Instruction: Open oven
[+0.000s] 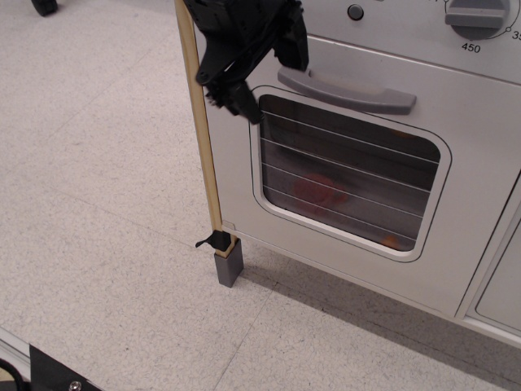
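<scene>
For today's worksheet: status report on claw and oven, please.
Black claw open, at left end of grey bar handle, not gripping. White toy oven door shut. Nothing blocking.

A pale speckled floor (pixel 106 212) fills the left and lower view, crossed by faint tile seams. A light wooden post (pixel 201 130) runs down to a grey foot (pixel 229 265) (a black tie wraps its base). A plain white cabinet panel (pixel 501 289) sits at far right.

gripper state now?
Gripper: open, holding nothing, fingers spread by the left end of the oven handle; oven door shut.
</scene>
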Action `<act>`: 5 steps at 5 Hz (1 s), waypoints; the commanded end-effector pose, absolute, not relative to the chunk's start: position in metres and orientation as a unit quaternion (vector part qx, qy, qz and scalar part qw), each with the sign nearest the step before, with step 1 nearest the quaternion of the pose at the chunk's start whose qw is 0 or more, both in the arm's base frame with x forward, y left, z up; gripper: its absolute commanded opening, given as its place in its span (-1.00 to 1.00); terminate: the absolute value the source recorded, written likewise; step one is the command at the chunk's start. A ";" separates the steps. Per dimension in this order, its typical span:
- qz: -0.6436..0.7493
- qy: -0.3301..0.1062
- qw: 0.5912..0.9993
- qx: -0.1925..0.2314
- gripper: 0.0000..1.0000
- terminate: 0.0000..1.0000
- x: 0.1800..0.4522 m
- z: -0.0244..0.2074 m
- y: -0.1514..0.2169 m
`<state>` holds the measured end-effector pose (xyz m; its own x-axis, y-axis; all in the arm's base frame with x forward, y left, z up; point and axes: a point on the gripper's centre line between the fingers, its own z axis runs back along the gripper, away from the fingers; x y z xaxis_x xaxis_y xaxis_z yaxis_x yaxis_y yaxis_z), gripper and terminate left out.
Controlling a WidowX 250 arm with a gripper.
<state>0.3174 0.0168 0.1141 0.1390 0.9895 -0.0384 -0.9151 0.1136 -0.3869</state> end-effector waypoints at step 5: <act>0.693 -0.113 0.684 -0.198 1.00 -1.00 0.362 0.082 0.008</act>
<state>0.3600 -0.0047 0.0681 0.0036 0.9922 -0.1246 -0.9164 -0.0466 -0.3975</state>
